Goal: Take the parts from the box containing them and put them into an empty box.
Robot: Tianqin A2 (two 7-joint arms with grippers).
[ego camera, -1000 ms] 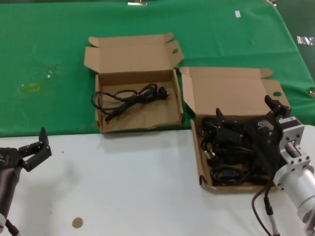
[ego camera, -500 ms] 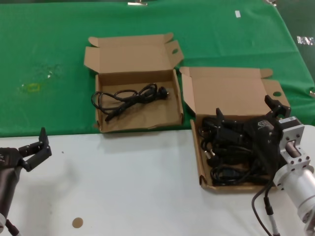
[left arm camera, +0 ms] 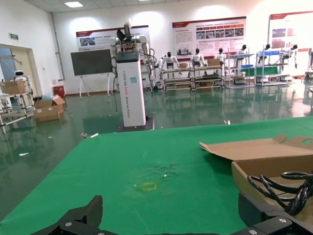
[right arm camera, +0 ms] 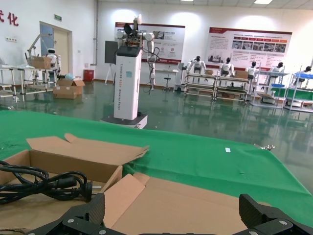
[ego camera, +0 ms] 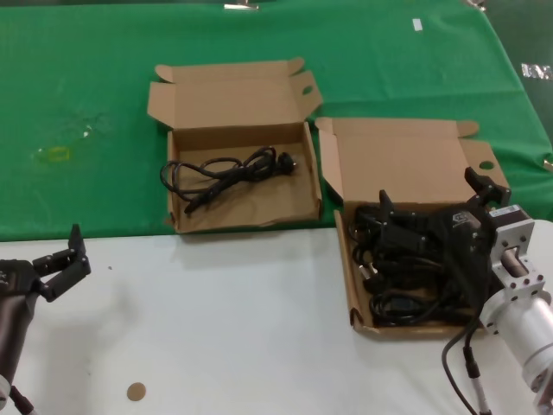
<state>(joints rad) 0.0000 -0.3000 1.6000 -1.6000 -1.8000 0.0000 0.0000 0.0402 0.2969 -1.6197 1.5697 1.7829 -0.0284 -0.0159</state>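
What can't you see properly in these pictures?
- How many black power cords are piled in the right cardboard box: head view, they tangle and the right tool covers some.
- The writing on the wall posters: right wrist view, too small.
- The left tool: left wrist view, cut off by the edge.

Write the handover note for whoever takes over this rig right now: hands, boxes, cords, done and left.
Right hand: open, over the pile of cords in the right box, gripping nothing.
Left hand: open, parked over the white table at the near left.
Left box: one cord lies inside.
Done: one cord moved.
Left: the pile in the right box, best taken one at a time.
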